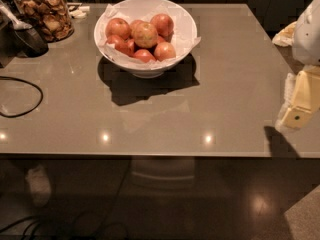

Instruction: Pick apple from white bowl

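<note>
gripper [298, 109]: pale yellow, at right edge of scene, over near right part of table [225, 84]. well apart from white bowl [186, 31], touching nothing visible. open or closed state: open. dark shadow of gripper cast on table just to near left, at near edge. white arm housing [307, 31] directly beyond gripper, toward far right.

white bowl: wide, round, glossy, with sloping sides. positioned on far half of table, left of centre. lined with crinkled white paper [112, 10], paper edges projecting past rim at left and right. dark shadow on table surface at near side of bowl.

apple [145, 34]: inside white bowl, at top centre of pile. golden-orange skin with red blush, yellower than neighbours, among largest. in contact with redder apples [118, 28] at left, far right and near side.

glass jar [47, 14]: at far left corner of table, filled with brown snacks, separated from white bowl by strip of bare table.

dark round object [30, 40] with pale scoop handle: just beside jar, on near left side.

black cable [22, 96]: looped on left part of table, running off left edge.

pale crumpled piece [284, 35]: part of gripper.

three small light reflections along near edge of table. further cables [60, 229] on dark floor, near left.
</note>
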